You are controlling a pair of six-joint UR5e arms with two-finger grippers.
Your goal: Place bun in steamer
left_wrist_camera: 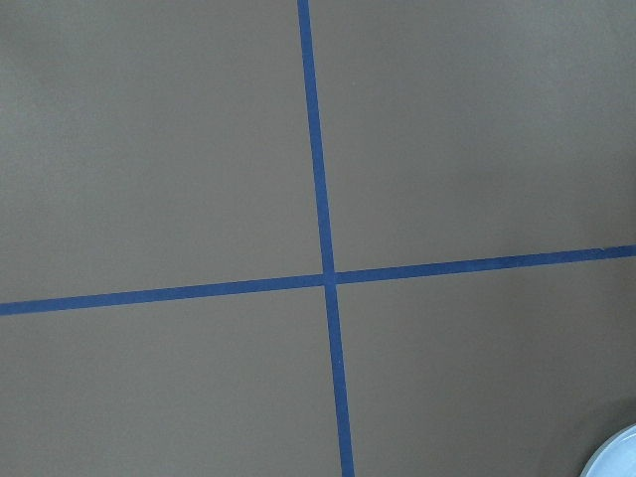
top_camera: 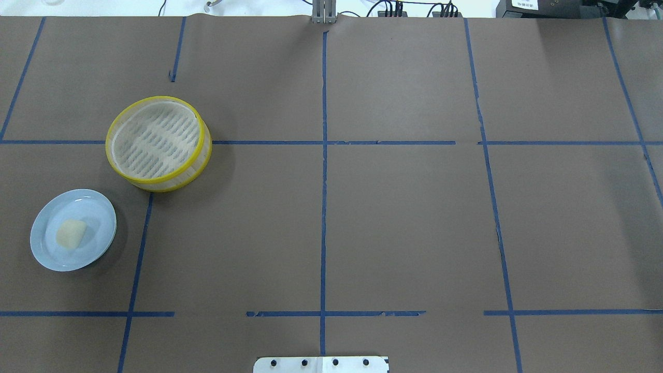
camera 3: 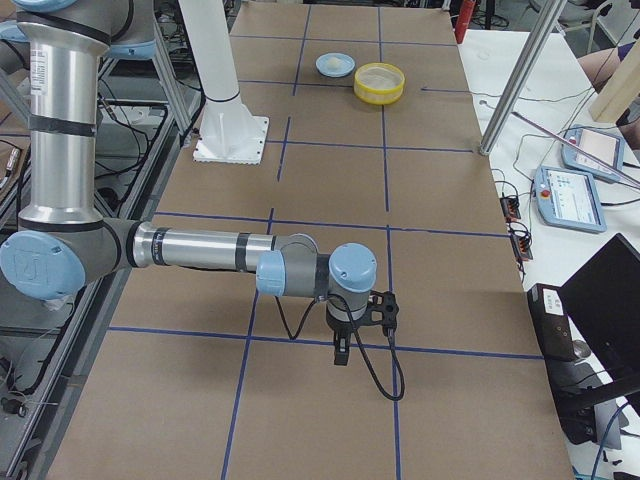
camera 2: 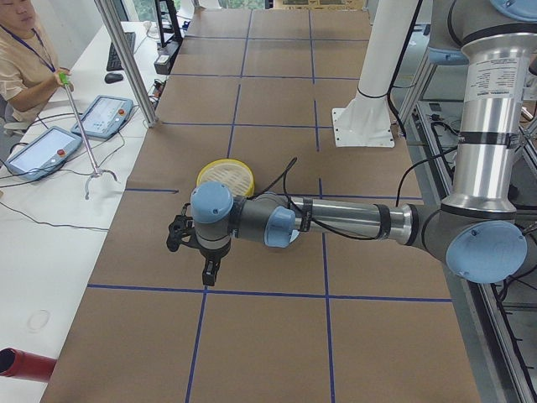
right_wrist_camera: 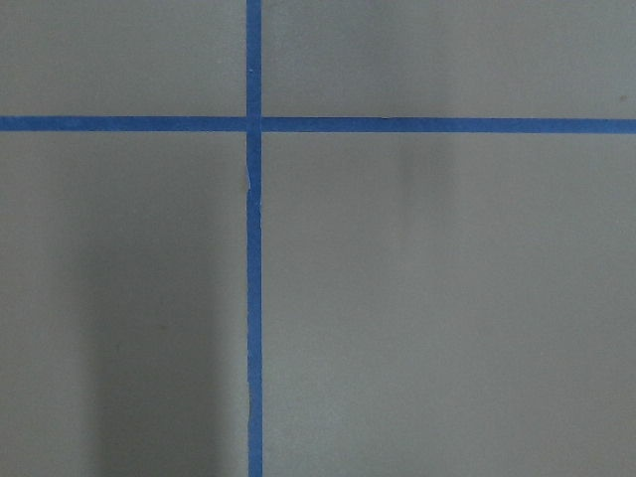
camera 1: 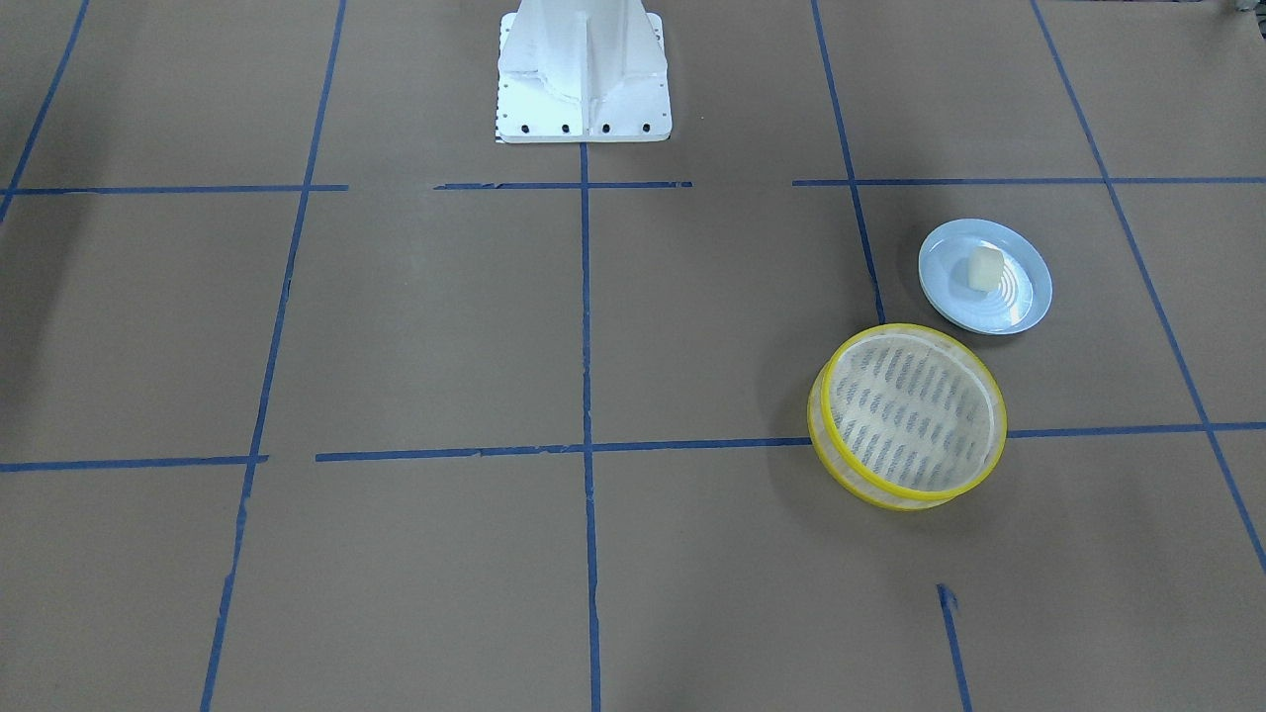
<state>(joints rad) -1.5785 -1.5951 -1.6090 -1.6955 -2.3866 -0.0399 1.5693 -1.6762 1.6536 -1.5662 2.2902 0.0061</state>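
Note:
The cream-white bun (camera 1: 985, 269) (top_camera: 71, 233) lies on a pale blue plate (camera 1: 1024, 302) (top_camera: 98, 210). The steamer (camera 1: 890, 494) (top_camera: 192, 167), round with yellow rims and a slotted base, stands empty just beside the plate on the robot's left side of the table. My left gripper (camera 2: 208, 273) shows only in the exterior left view, hanging above the table near the plate; I cannot tell if it is open. My right gripper (camera 3: 342, 350) shows only in the exterior right view, far from the steamer (camera 3: 380, 83); I cannot tell its state.
The table is covered in brown paper with a grid of blue tape. The white robot pedestal (camera 1: 584, 69) stands at the robot's edge. An operator sits by tablets (camera 2: 105, 116) at the far side. The plate's edge (left_wrist_camera: 621, 459) shows in the left wrist view.

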